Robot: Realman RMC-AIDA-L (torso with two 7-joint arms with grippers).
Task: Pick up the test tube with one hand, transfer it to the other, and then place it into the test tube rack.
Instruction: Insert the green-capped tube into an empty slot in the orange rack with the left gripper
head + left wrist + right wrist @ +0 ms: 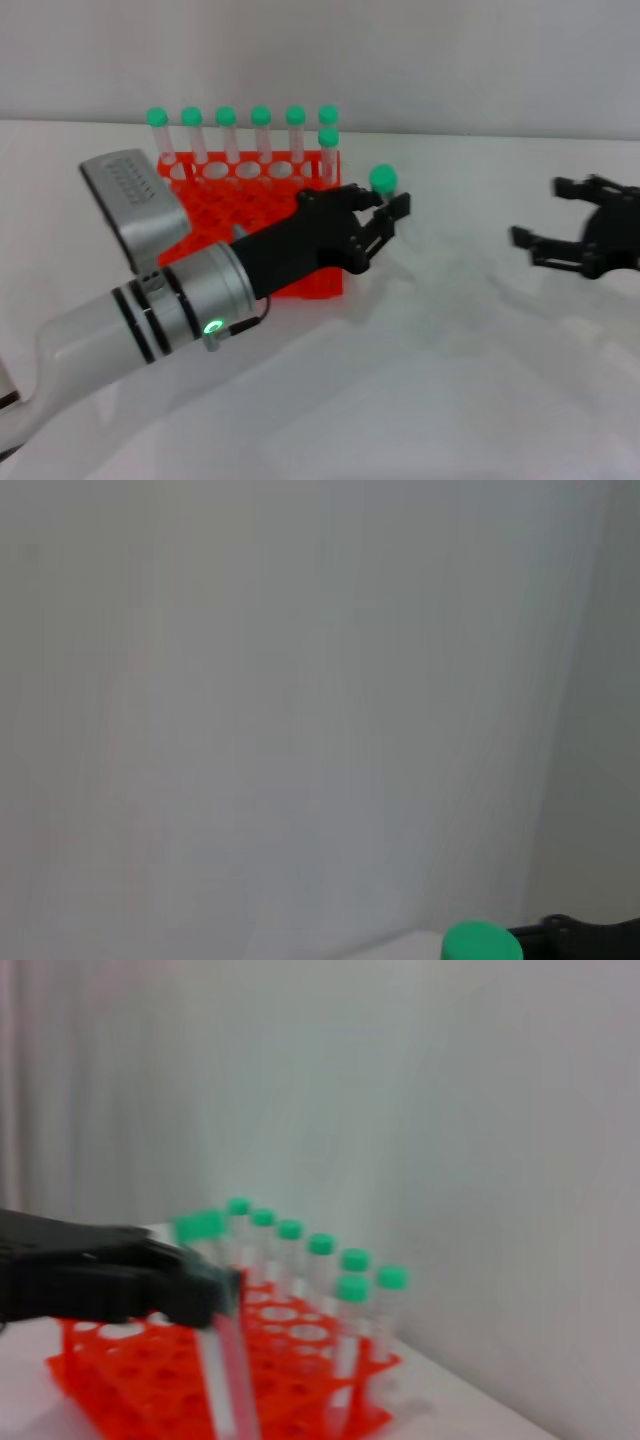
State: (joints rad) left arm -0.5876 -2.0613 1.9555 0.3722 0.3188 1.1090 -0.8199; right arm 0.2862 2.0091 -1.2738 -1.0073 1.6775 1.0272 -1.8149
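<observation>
The white bench carries the square orange-red two-tier plastic rack, seven green-capped tubes standing along its far rows. The left tool, a black two-fingered gripper on a silver-cuffed white arm, is closed around the slim clear green-capped test tube, held just off the rack's 3 o'clock edge. The right tool, a black gripper on a black forearm, is seen spread and empty, well apart at 3 o'clock. Pick-up and handover are judged done; insertion is left.
</observation>
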